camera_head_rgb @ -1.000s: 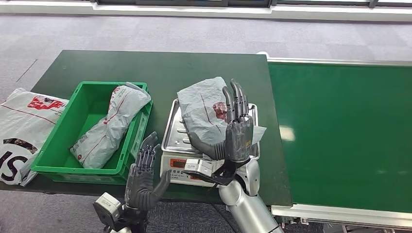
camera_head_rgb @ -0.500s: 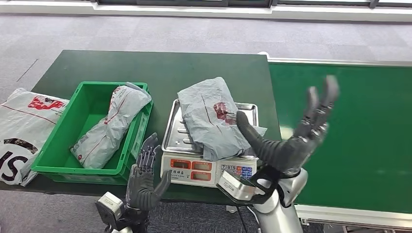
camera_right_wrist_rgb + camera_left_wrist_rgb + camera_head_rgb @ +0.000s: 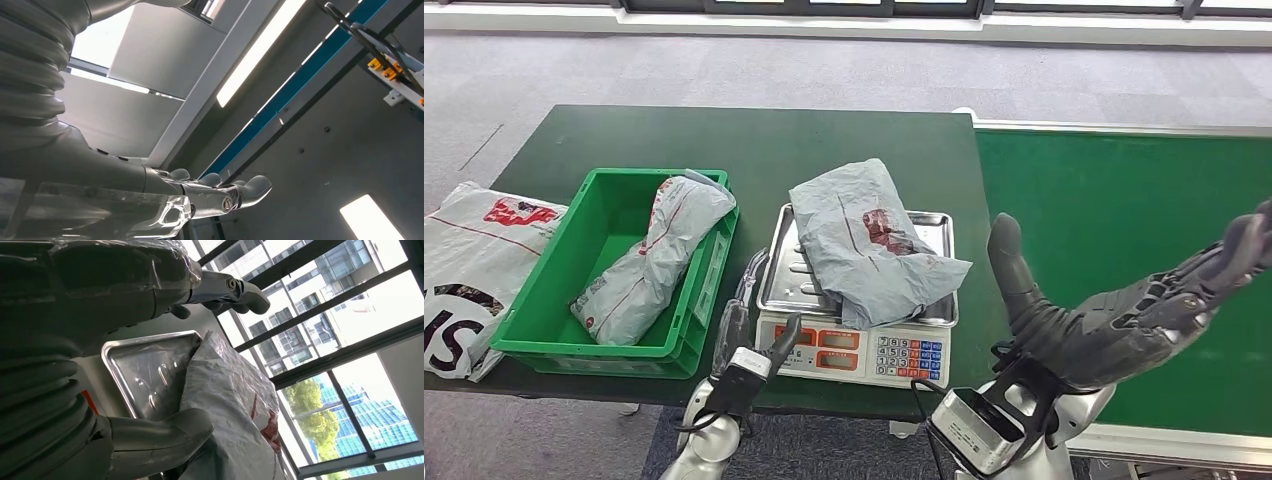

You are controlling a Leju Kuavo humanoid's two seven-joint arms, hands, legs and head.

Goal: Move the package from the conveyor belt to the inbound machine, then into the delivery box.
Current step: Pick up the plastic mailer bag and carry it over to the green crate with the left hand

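Green table, package (image 3: 874, 245) centre frame on scale (image 3: 856, 345); both hands spread, empty. Left hand (image 3: 746, 340): grab bag's near edge.

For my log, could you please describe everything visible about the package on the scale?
The package is a crumpled grey plastic mailer bag with a red printed patch. It lies flat on the scale's steel pan, one corner hanging over the pan's right front edge. Neither hand touches it; the left hand hovers open at the scale's front left.
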